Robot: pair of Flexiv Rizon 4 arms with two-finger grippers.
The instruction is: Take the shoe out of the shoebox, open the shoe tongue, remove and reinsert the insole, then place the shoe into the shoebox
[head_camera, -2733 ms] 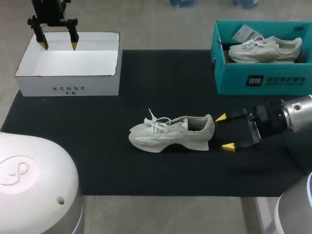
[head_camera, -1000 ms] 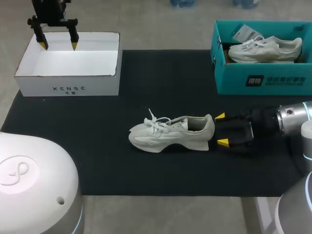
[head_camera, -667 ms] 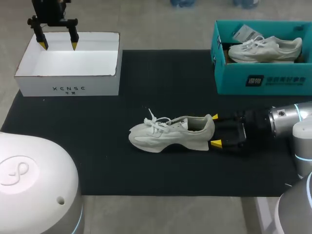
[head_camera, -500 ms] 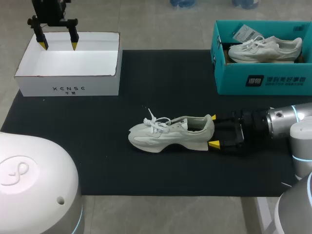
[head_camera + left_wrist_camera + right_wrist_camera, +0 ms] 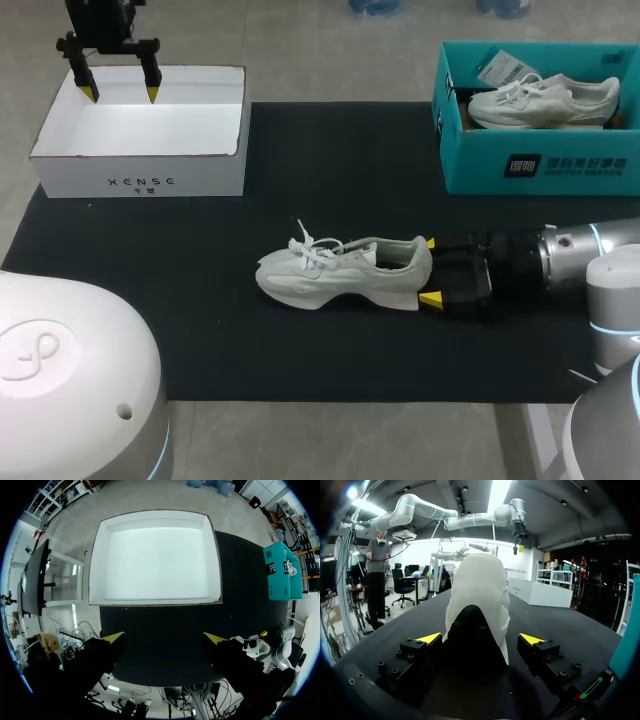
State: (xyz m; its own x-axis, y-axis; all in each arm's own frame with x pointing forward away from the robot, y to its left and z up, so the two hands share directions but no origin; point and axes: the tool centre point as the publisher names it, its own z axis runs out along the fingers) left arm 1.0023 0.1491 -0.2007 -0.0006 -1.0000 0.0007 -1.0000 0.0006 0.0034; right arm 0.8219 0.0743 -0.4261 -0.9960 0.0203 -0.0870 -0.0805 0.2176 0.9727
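Both gape: left tool (image 5: pixel 120 93) over white box (image 5: pixel 140 181), right tool (image 5: pixel 431 271) astride shoe (image 5: pixel 340 275) heel, teal shoebox (image 5: pixel 560 166) nearby.

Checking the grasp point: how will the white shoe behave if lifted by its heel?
The shoe looks light and soft-sided, so its heel collar may cave between the open fingers of the right gripper. Held by the heel alone, the long toe end would probably droop. Its loose laces will likely dangle.

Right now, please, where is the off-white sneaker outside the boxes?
In the head view, the off-white sneaker lies centrally on the black mat, heel between the right gripper's open fingers.
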